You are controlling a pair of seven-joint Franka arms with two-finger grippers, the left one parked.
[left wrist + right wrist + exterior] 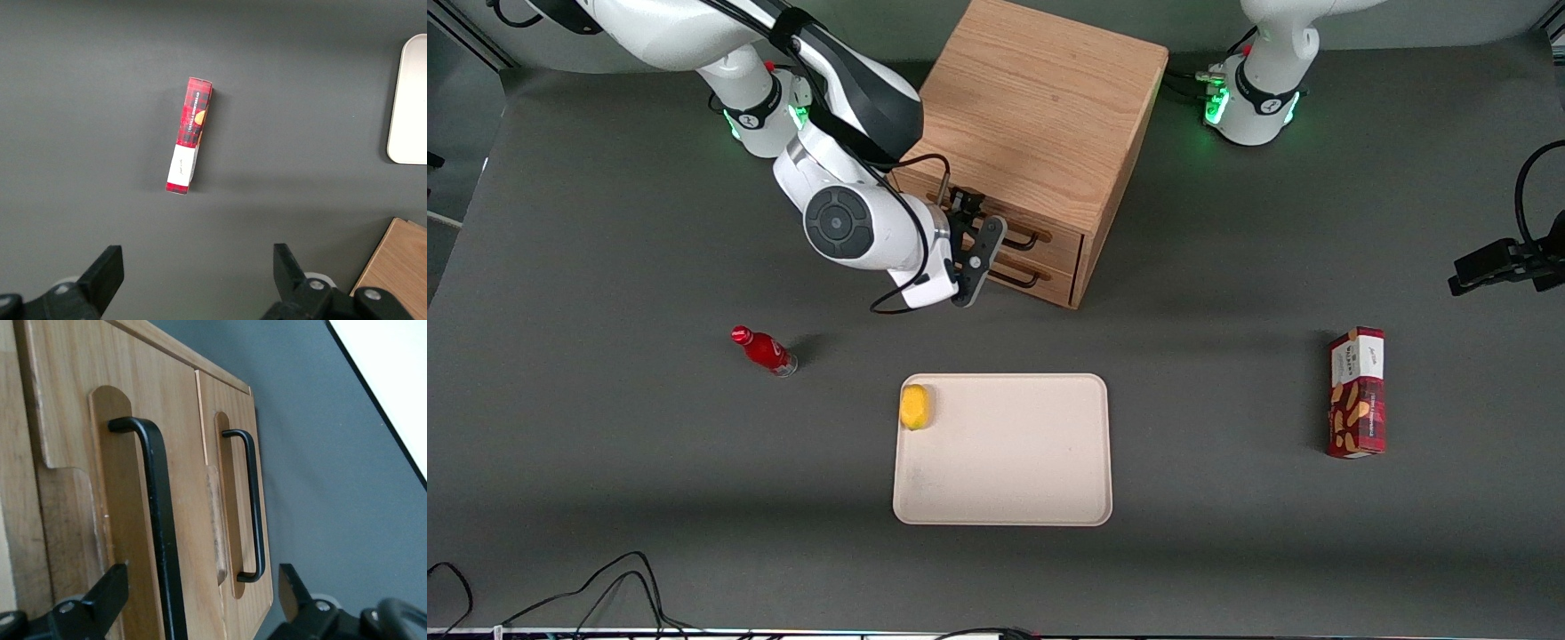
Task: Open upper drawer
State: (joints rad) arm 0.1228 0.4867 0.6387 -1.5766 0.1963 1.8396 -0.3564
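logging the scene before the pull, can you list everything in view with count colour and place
cabinet: one, light oak, on the table between the two arm bases
upper drawer: one, light oak with black wire handle, looks shut
lower drawer: one, light oak with black handle, below the upper one, shut
tray: one, cream, nearer the front camera than the cabinet
yellow object: one, on the tray's corner
bottle: one, red, toward the working arm's end
box: one, red patterned, toward the parked arm's end
grippers: two, black, fingers open, one in front of the upper drawer at its handle, the other at the right edge of the front view
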